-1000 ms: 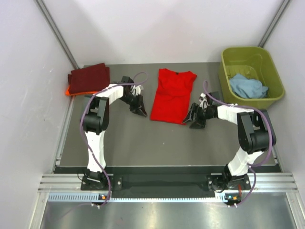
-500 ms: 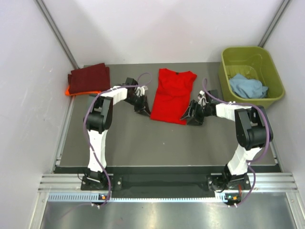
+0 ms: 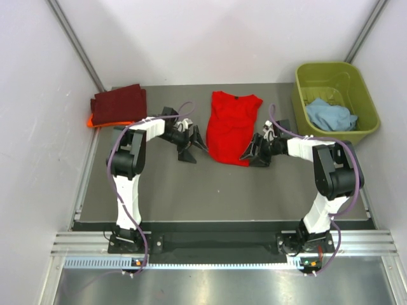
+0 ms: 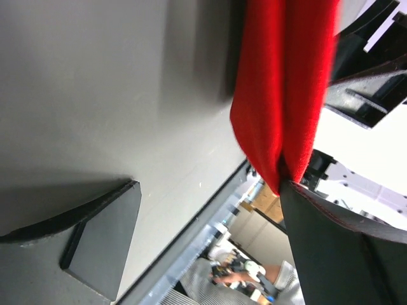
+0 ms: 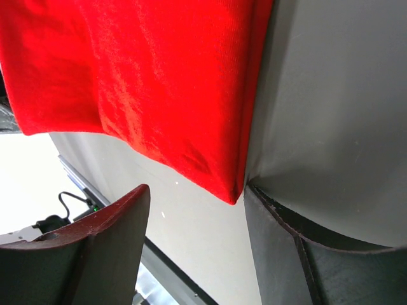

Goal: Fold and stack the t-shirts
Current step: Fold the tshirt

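Note:
A bright red t-shirt (image 3: 231,126) lies flat mid-table, its collar towards the back. My left gripper (image 3: 195,145) stands open at its lower left corner. In the left wrist view the red cloth (image 4: 285,89) hangs down to the tip of one finger (image 4: 343,248), and my left gripper (image 4: 210,235) has nothing between its jaws. My right gripper (image 3: 250,154) stands open at the lower right corner. The red corner (image 5: 229,187) touches the tip of one of my right gripper's (image 5: 191,235) fingers. A folded maroon t-shirt (image 3: 119,103) lies on an orange one (image 3: 90,121) at the back left.
An olive-green tub (image 3: 299,95) at the back right holds a crumpled light blue t-shirt (image 3: 329,115). White walls close in both sides and the back. A metal rail (image 3: 216,244) runs along the near edge by the arm bases.
My left gripper has swung right to the red shirt's lower left corner and opened wide. The shirt's left edge has shifted slightly inward. The right gripper edged a little left.

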Tool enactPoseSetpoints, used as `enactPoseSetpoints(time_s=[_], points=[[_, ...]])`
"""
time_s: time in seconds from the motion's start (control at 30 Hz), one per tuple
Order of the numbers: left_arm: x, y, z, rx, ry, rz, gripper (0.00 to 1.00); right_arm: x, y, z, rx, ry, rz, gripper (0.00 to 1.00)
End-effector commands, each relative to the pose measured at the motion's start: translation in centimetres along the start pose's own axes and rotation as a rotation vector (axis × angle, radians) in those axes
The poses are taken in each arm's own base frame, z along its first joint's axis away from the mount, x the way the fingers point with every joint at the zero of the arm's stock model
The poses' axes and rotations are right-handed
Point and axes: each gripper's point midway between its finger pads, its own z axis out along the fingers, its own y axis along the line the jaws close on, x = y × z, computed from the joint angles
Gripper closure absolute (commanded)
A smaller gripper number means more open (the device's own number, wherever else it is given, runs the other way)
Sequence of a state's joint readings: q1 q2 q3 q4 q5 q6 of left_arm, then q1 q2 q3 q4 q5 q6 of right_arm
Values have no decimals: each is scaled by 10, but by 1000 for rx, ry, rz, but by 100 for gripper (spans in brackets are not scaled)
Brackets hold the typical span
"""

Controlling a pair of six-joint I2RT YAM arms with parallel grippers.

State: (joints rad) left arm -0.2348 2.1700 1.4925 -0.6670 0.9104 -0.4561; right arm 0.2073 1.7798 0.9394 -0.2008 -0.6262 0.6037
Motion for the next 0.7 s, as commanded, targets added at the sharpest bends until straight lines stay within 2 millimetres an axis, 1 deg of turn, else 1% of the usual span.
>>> enactPoseSetpoints(time_s=[0.0, 0.03, 0.1, 0.17, 0.2, 0.33, 0.5, 0.53, 0.57, 0.67], points=[[8, 12, -13, -33, -15, -43, 6, -7, 5, 0, 21, -32, -51, 38], [7, 12, -15, -28, -22, -45, 11, -7, 5, 0, 22, -36, -52, 38], [8, 14, -14, -24, -23, -58, 14, -6, 3, 0, 22, -39, -50, 38], [6, 14, -12, -16, -27, -71, 24, -5, 2, 1, 28, -36, -46, 38], [5, 14, -12, -14, -27, -69, 27, -4, 2, 1, 28, -33, -45, 38], [0, 14, -9, -7, -36, -69, 26, -5, 4, -1, 25, -39, -55, 38], [-7, 8, 13, -1, -9, -34, 28, -2, -1, 1, 31, -40, -52, 38], [-8, 11, 18, -6, 0, -37, 29, -3, -1, 1, 34, -42, -55, 38], [-10, 7, 21, -4, 2, -24, 30, -3, -2, 1, 35, -43, -55, 38], [-11, 7, 28, -8, 11, -21, 32, -5, -2, 3, 34, -47, -57, 38]])
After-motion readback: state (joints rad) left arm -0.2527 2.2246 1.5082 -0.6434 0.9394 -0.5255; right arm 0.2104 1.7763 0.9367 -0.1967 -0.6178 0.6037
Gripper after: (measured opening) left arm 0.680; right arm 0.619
